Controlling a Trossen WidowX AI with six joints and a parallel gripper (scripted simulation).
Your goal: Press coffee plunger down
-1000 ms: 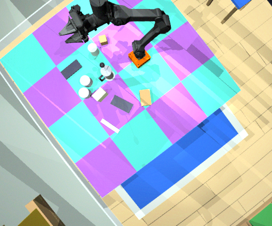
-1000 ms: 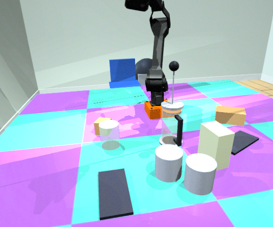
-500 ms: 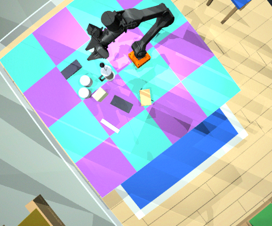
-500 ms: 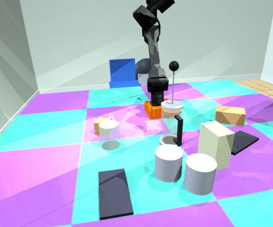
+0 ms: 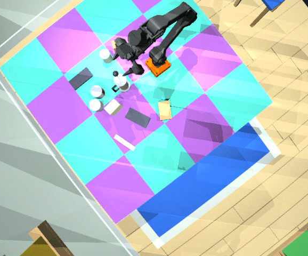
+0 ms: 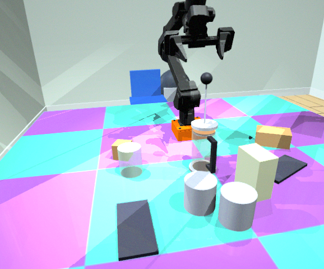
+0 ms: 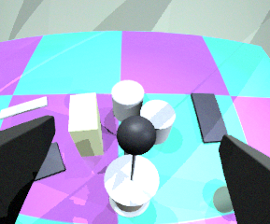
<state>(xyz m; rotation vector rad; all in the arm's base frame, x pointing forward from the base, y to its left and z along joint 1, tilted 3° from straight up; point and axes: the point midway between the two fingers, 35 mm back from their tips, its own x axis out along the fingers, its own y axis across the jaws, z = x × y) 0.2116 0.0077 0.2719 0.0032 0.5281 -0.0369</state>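
The coffee press (image 5: pixel 124 86) (image 6: pixel 197 147) stands upright, a clear cylinder with a white lid (image 6: pixel 204 125) (image 7: pixel 141 187) and a black handle (image 6: pixel 213 154). Its thin rod stands far out of the lid, with a black ball knob (image 5: pixel 115 73) (image 6: pixel 206 78) (image 7: pixel 135 135) on top, so the plunger is up. My gripper (image 5: pixel 118 67) (image 6: pixel 203 59) (image 7: pixel 139 134) is wide open and empty, pointing down above the knob. In the wrist view the knob appears between the two fingers, ahead of them, and neither finger touches it. No part of the press is gripped.
Two grey cylinders (image 5: pixel 96 91) (image 6: pixel 199 195) (image 6: pixel 236 208) and a tall cream block (image 6: pixel 251 170) (image 7: pixel 84 117) stand near the press's handle side. A clear cup (image 5: pixel 105 55) (image 6: pixel 129 159) stands on the other side. Dark slabs (image 5: pixel 80 78) (image 5: pixel 137 117) and a tan block (image 5: pixel 164 110) lie around.
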